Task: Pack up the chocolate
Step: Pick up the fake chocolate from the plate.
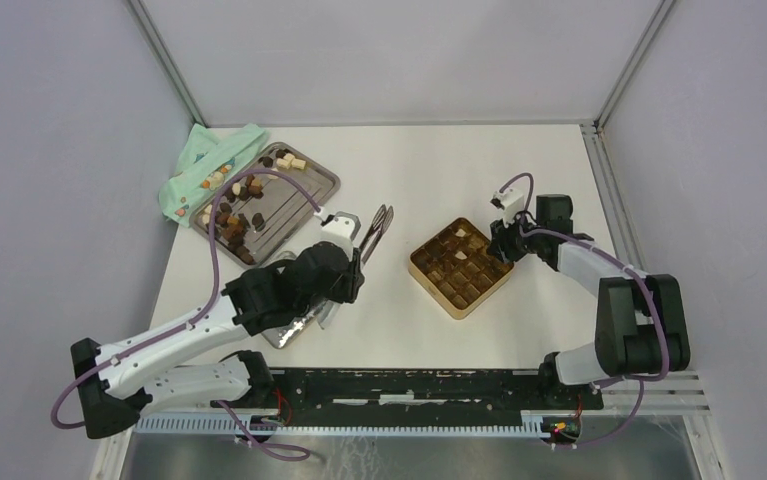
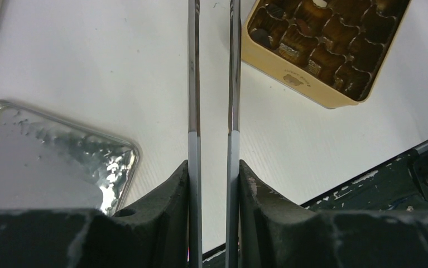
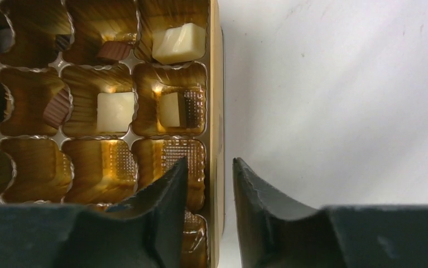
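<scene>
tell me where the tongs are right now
Top view: the tongs are mid-table, gripped by the left hand, between the metal tray of chocolates on the left and the gold tin on the right.

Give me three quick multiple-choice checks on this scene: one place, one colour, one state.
1. Where is the tray of loose chocolate?
A) far left, beside the mint-green bag
B) near right corner
C) between the arm bases

2. What colour is the tin?
A) red
B) gold
C) blue

3. What is the left gripper doing?
A) hanging open, empty
B) pinching one chocolate
C) shut on metal tongs

Answers: 1 A, the top view shows it by the bag; 2 B, its walls shine gold; 3 C, two blades sit clamped between its fingers.
</scene>
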Robot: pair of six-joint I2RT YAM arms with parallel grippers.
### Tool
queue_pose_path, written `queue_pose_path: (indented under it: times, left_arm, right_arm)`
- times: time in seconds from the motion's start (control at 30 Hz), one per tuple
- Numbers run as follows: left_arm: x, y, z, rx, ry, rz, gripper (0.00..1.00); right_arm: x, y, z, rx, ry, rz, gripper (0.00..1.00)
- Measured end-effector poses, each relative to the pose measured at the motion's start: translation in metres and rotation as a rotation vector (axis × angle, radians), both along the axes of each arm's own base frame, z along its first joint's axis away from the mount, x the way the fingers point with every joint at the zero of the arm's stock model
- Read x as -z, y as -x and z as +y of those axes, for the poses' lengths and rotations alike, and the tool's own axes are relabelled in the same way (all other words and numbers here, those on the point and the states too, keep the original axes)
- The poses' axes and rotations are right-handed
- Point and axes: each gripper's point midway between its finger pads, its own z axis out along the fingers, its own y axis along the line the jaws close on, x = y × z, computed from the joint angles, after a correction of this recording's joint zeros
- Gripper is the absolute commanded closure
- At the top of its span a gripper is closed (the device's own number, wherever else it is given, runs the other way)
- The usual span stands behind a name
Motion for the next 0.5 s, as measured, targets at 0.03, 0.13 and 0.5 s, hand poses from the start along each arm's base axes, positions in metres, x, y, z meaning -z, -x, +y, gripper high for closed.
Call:
queue_pose_path:
  times: [0.03, 0.13, 0.5]
  left_arm:
    - [0.002, 0.000, 0.001, -0.005, -0.008, 0.000, 0.62]
    - [0.005, -0.003, 0.007, -0.026, -0.024, -0.005, 0.62]
    - [0.027, -0.066, 0.118, -0.421, -0.020, 0.090, 0.62]
  right_arm:
    - [0.000, 0.001, -0.001, 0.000, -0.004, 0.007, 0.48]
    - [-0.008, 0.002, -0.007, -0.007, -0.014, 0.001, 0.38]
    - [-0.131, 0.012, -0.012, -0.134, -0.067, -0.465, 0.25]
